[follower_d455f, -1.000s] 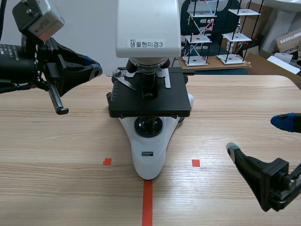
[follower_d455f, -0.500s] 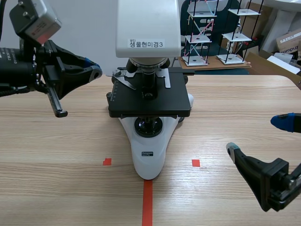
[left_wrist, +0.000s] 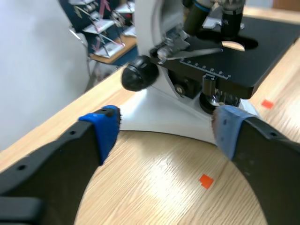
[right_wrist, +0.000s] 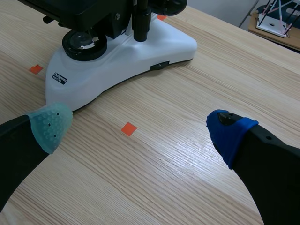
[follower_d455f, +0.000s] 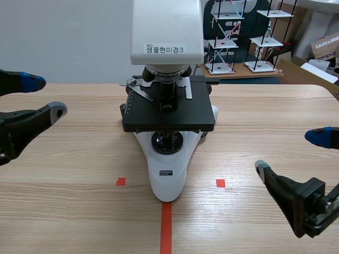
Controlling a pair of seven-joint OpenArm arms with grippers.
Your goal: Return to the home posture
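Two empty pairs of jaws gape wide: the left gripper (follower_d455f: 45,96) has shifted from upper left to mid-left, not yet mirroring the right gripper (follower_d455f: 289,152) lower right of the white-and-black microscope (follower_d455f: 168,159), so home looks not yet reached.

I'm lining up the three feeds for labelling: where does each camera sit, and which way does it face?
Scene view: between the arms, facing across the table at the microscope; the left gripper and right gripper enter from the sides, both open.
Left wrist view: on the left arm, looking past its own open fingers at the microscope's side and stage.
Right wrist view: on the right arm, looking down past its own open fingers at the microscope's white base.
Shared: both wrist views show that base.
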